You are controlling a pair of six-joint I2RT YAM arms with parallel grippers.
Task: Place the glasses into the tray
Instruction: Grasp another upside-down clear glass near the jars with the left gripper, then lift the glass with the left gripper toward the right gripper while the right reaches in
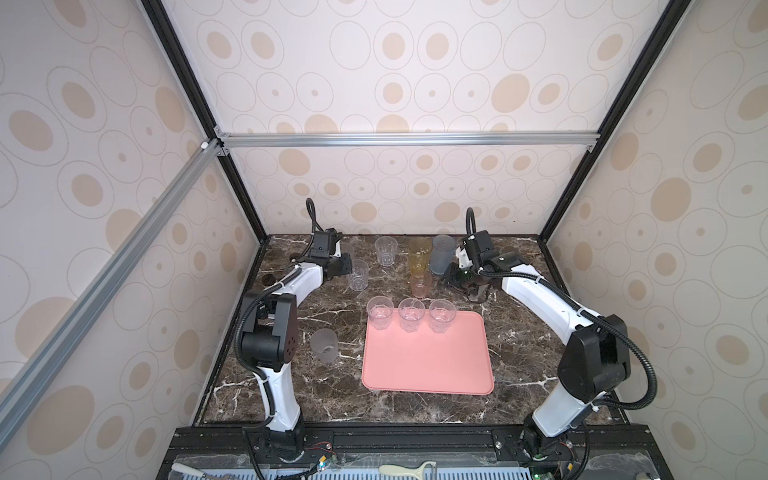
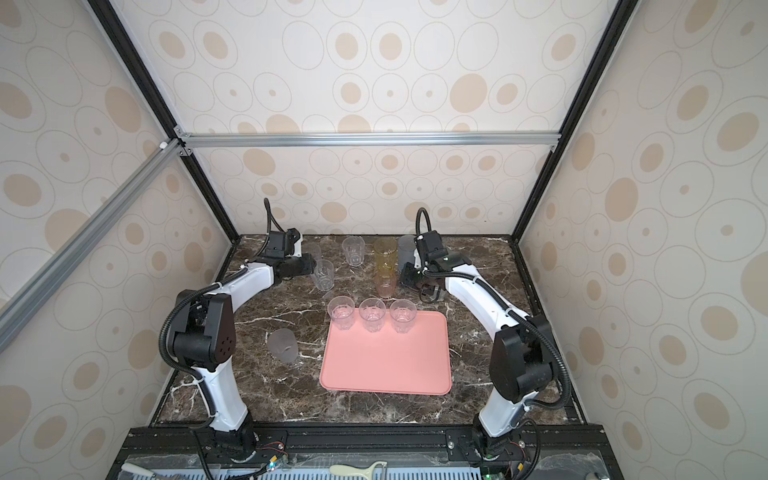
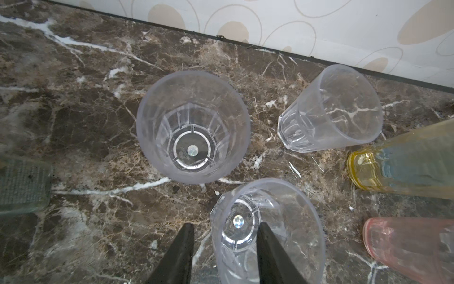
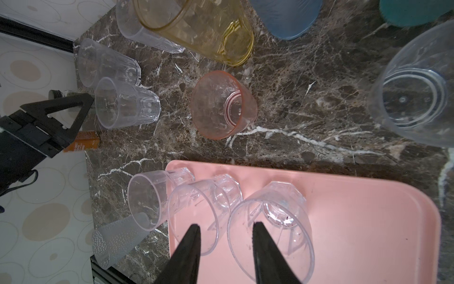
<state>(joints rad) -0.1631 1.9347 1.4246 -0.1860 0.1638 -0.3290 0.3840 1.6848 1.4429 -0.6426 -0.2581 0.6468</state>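
Note:
The salmon-pink tray (image 1: pixel 428 365) carries three clear glasses (image 1: pixel 411 314) along its far edge. Behind it stand a pink glass (image 1: pixel 420 284), an amber glass (image 1: pixel 419 253), a blue-grey glass (image 1: pixel 442 253) and a clear glass (image 1: pixel 385 250). A frosted glass (image 1: pixel 324 347) stands left of the tray. My left gripper (image 3: pixel 225 224) is open astride the wall of a clear glass (image 3: pixel 290 221), one finger inside and one outside; this glass (image 1: pixel 358 274) stands at the back left. My right gripper (image 4: pixel 224 227) is open and empty, held at the back right (image 1: pixel 455 277).
Another clear glass (image 3: pixel 194 127) stands just beyond the left gripper, close to the back wall. A small bottle with an orange label (image 4: pixel 82 143) stands near the left arm. A teal glass (image 4: pixel 415 9) and a wide clear glass (image 4: pixel 412 98) stand near the right arm.

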